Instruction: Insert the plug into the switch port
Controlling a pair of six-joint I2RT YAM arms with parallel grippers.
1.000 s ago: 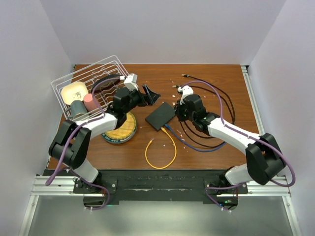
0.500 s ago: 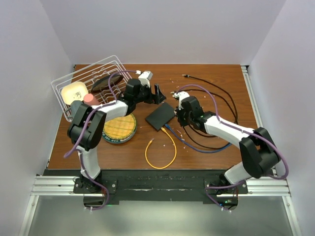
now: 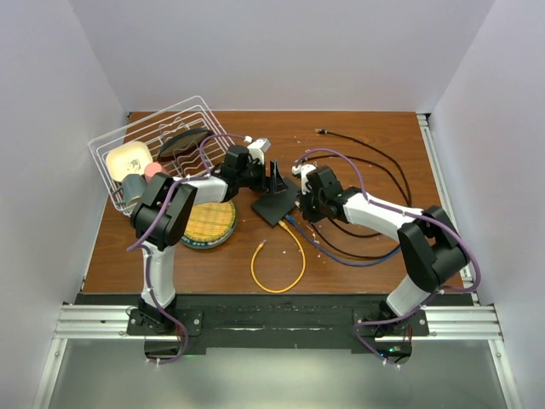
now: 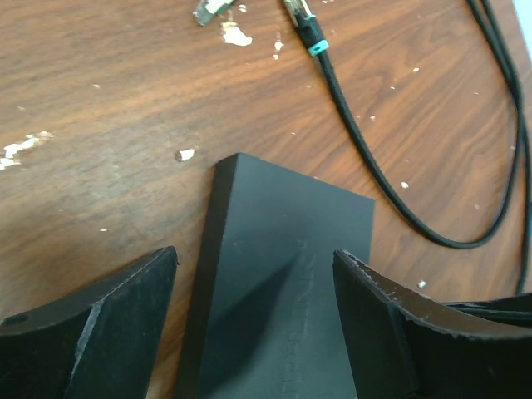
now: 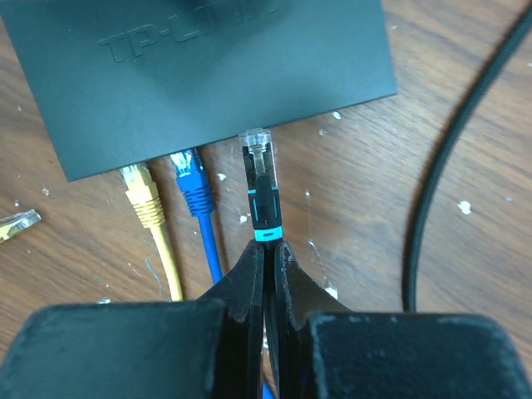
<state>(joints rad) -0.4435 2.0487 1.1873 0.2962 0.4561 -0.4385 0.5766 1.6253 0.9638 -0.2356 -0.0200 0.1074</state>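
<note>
Two other plugs, a yellow plug (image 5: 137, 187) and a blue plug (image 5: 189, 170), sit in the near edge of the flat black box (image 5: 208, 75). The clear plug (image 5: 256, 145) points at the switch port (image 5: 287, 117) right beside the blue plug, with its tip at the edge, but I cannot tell if it is inside. The right gripper (image 5: 268, 249) pinches its fingers tight on the black cable (image 5: 264, 208) just behind the clear plug, and the left gripper (image 4: 253, 253) has its fingers spread wide at the far corner of the black box, one on each side.
</note>
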